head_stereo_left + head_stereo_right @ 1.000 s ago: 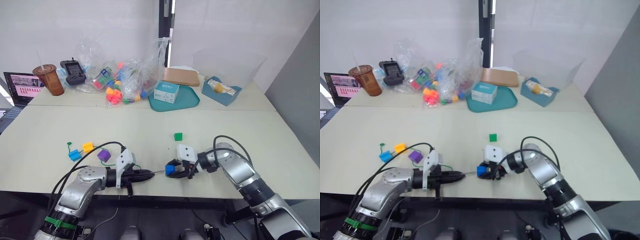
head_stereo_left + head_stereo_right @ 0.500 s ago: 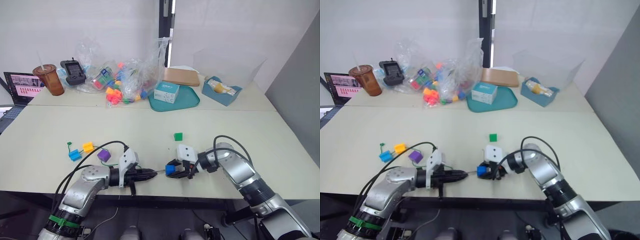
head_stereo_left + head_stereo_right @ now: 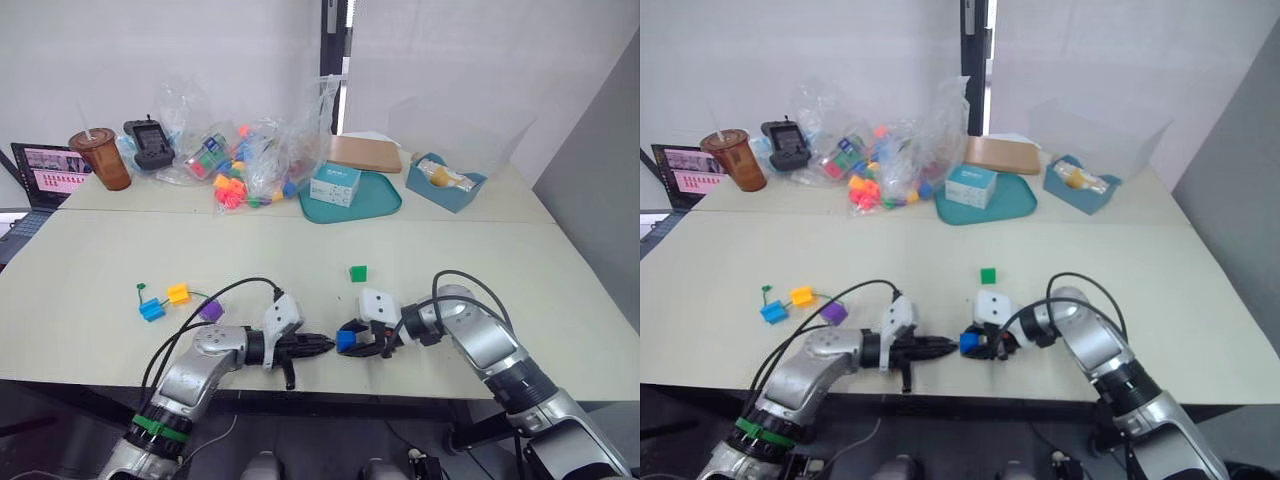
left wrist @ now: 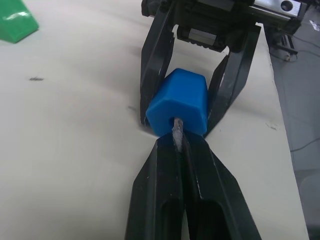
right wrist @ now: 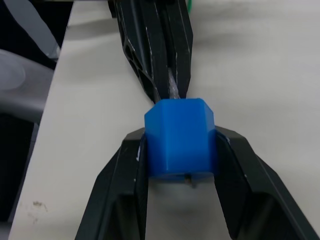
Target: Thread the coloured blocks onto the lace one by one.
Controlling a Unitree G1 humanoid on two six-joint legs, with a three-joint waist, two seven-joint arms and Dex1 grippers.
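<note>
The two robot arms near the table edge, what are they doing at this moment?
The robot is threading blocks onto a green lace. The right hand is shut on the dark blue block and holds it near the front edge of the table. The left hand grips the stiff tip of the lace and has it at the block's hole. The light blue, orange-yellow and purple blocks lie to the left, the green block farther back.

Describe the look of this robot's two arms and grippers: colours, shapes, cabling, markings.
Both arms are silver-grey metal segments with black joints and looping black cables. Each wrist carries a small white box. The left arm has a green band near its lower end. The left gripper and right gripper each have two slim, tapered black fingers.
</note>
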